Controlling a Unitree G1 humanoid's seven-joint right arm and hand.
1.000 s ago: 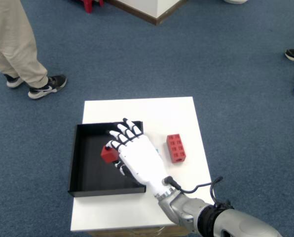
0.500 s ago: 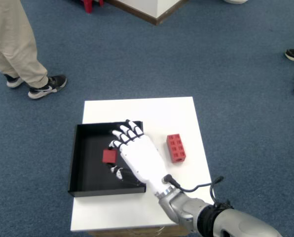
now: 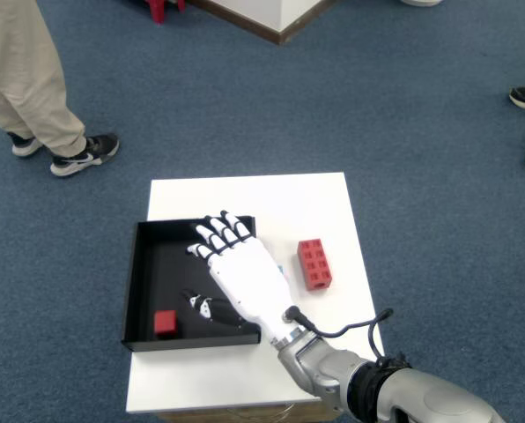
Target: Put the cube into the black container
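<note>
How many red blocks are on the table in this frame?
2. A small red cube lies inside the black container, near its front-left corner. A longer studded red brick sits on the white table, right of the right hand.

a white table (image 3: 254, 196) stands on blue carpet (image 3: 403, 115). on it, toward its right edge, lies a red studded brick (image 3: 314, 263). beyond the table's far left corner stands a person in beige trousers (image 3: 20, 66) and dark sneakers (image 3: 85, 154).
</note>
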